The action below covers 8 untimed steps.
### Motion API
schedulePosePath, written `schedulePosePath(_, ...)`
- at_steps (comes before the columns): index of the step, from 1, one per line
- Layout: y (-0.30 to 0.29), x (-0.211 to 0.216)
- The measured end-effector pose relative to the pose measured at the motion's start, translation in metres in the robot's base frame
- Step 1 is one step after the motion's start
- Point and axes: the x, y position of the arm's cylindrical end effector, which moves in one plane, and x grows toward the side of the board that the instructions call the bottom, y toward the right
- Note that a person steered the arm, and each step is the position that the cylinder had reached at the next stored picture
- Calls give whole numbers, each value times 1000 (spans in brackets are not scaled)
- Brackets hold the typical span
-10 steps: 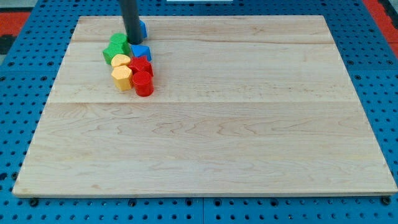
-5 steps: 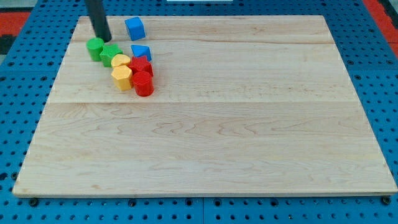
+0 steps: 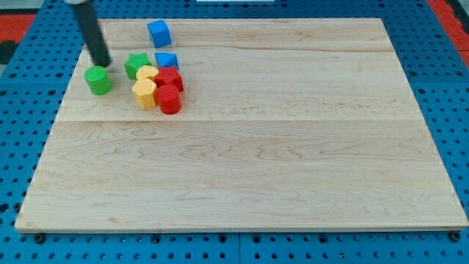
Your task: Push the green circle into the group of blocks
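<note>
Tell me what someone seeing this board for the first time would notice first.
Probably the tight cluster of coloured blocks near the view's top left: a green star, two yellow blocks, two red ones and a blue block. A green circle sits apart to its left, with my tip just above it. Another blue block sits alone higher up.

My rod [image 3: 91, 33] is cut off by the view's top edge. Upper yellow block [image 3: 146, 72] and upper red block [image 3: 169, 78] partly hidden by neighbours; shapes unclear.
</note>
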Motion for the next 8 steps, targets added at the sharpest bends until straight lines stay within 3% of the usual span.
schedulePosePath(1,-46,13)
schedulePosePath(3,14,48)
schedulePosePath(6,20,48)
schedulePosePath(7,65,48)
schedulePosePath(8,44,30)
